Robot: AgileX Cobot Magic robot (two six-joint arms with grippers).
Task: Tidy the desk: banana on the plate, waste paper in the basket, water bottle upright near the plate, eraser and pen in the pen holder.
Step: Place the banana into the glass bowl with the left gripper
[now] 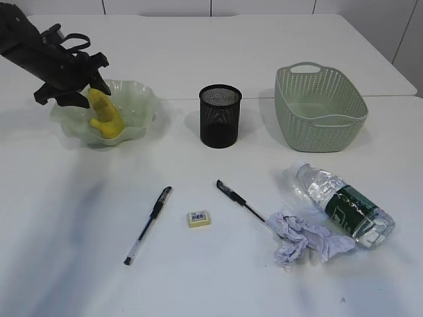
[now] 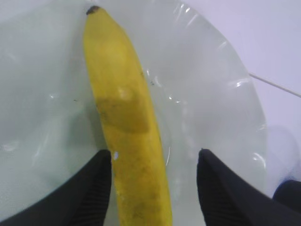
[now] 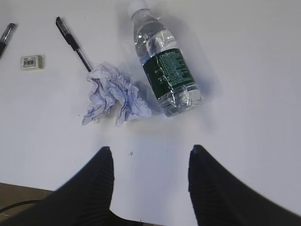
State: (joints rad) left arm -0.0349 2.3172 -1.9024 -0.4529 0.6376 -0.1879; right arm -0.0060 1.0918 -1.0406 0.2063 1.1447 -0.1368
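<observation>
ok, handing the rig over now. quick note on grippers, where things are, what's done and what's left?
Left gripper: open, straddling the banana lying on the plate.
Right gripper: open, empty, above the table near the waste paper.
Done: banana.
Left: paper to basket; water bottle, on its side, to upright by plate; eraser and two pens into pen holder.

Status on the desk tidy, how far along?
Done: banana lies in the plate, left pincer open around it. Left: waste paper outside the basket, water bottle lying flat, eraser and both pens outside the pen holder. Right pincer open, empty.
</observation>
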